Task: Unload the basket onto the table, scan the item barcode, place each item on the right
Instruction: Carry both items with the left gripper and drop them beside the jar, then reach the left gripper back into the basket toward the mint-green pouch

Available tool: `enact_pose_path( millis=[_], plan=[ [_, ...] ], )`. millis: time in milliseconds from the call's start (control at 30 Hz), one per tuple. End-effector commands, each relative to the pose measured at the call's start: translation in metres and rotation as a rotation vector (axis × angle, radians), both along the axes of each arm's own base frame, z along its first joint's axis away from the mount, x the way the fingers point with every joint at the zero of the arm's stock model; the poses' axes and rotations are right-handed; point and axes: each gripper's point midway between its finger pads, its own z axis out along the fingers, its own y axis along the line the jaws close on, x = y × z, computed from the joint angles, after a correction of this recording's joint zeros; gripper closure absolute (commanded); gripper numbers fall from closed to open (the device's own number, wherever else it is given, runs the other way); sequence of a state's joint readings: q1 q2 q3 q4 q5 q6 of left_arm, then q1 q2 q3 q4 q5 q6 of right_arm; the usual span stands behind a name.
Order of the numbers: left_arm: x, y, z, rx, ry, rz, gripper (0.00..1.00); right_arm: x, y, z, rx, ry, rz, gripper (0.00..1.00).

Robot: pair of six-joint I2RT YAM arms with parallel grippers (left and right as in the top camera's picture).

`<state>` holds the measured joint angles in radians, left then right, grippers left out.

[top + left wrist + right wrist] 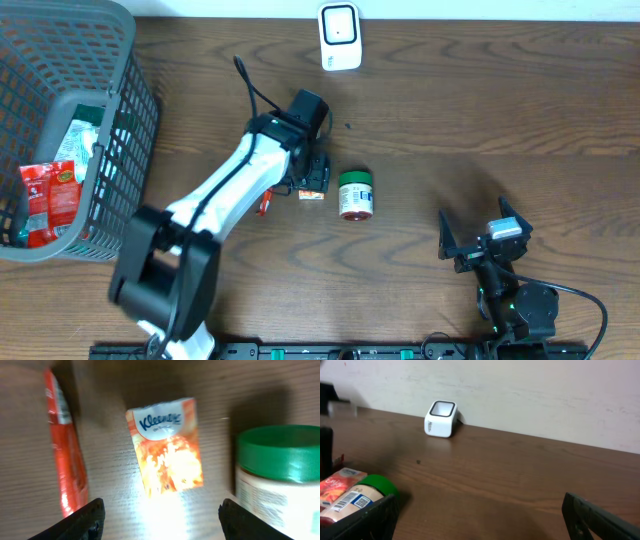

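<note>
The left gripper (161,512) stood wide open above the Kleenex pack (166,445), which lay loose on the table (450,120) at mid-frame overhead, just left of a green-lidded jar (354,194). At lower right, the right gripper (480,520) gaped wide, empty.

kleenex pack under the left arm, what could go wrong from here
1. The small orange Kleenex tissue pack lies flat between the open left jaws, with the green-lidded jar close on one side and the red object on the other; closing could nudge either.
2. No barcode shows on its upper face, so it may meet the white cube scanner facing wrong.
</note>
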<state>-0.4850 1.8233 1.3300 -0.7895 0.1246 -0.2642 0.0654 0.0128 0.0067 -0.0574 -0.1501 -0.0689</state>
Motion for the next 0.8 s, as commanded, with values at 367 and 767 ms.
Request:
enact_pose_path(
  millis=[367,767],
  plan=[
    [0.050,0.232,0.286,-0.006,-0.660,0.563,0.18,0.000,0.001,-0.001,0.012,0.004,0.008,0.01],
    [-0.007,0.423,0.183,0.237,-0.298,0.968,0.03,0.000,0.001,-0.001,0.012,0.004,0.008,0.01]
  ],
)
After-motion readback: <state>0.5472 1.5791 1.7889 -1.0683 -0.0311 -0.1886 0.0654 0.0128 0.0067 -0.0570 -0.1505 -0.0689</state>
